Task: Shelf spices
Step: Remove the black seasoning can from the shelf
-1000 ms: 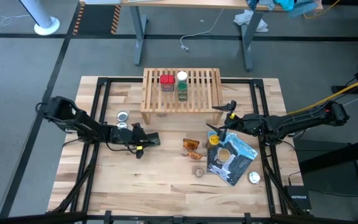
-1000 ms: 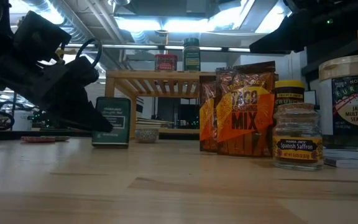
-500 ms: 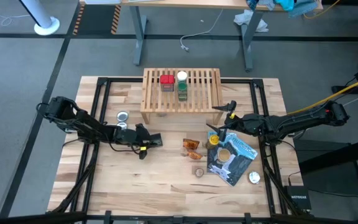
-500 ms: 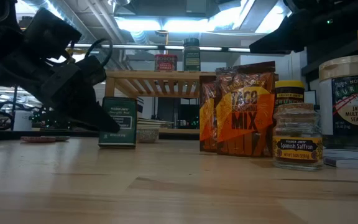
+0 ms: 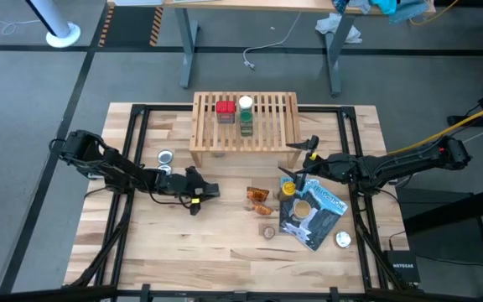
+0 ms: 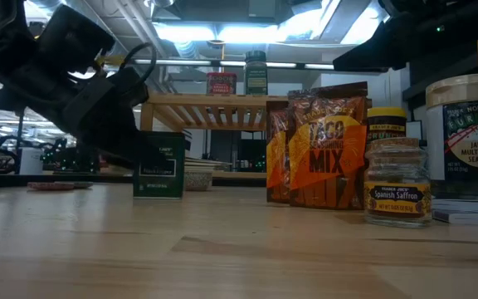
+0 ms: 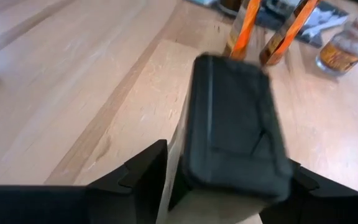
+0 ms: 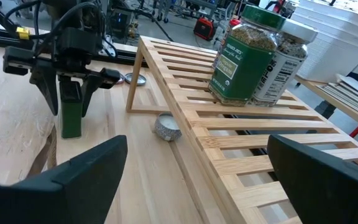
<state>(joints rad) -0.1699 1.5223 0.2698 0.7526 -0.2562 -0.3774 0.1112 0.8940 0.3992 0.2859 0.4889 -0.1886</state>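
- We take the shelf [image 5: 245,122] as our landmark: a low slatted wooden rack at the far middle of the table [image 5: 225,243]
- On its slats we see a red-capped jar [image 5: 225,110] beside a white-capped jar [image 5: 246,104], and a green jar [image 5: 246,122] touching the white-capped one on its near side
- The left gripper [image 5: 201,190] sits in front of the shelf's left end, low over the table, around the dark square tin [image 6: 159,154]
- The tin stands upright on the wood; the fingers [image 8: 92,84] straddle it, one on each side
- We see the jaws partly open, with gaps between them and the tin in the right wrist view, so no grip is visible
- The right gripper [image 5: 295,161] hangs just off the shelf's right front corner, jaws spread wide and empty
- In front of the shelf's middle stand the orange packets [image 6: 326,149], with a saffron jar [image 6: 397,193] nearby
- A small grey bowl stands under the shelf's front edge
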